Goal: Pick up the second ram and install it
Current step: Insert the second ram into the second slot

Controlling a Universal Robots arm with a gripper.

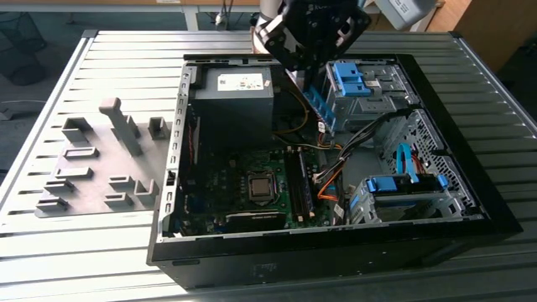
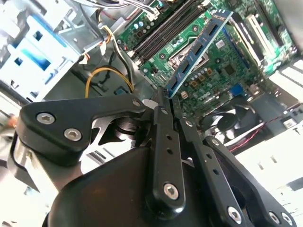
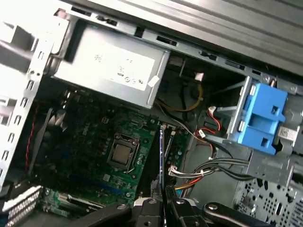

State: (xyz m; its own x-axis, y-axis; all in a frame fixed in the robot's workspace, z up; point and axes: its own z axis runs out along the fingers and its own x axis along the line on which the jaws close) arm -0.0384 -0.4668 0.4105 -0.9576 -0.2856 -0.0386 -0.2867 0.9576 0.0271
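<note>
The pincer (image 2: 166, 101) is clamped on the ram (image 2: 201, 46), holding it above the motherboard (image 2: 222, 71) inside the case (image 1: 319, 251).

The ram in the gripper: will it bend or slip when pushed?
The ram looks like a thin, flat board, so probably stiff lengthwise but fragile sideways. The gripper pinches only one end, so it may pivot or slip under a push.

Hand (image 2: 165, 97) holds second ram (image 2: 201, 47) above motherboard (image 2: 222, 71).
</note>
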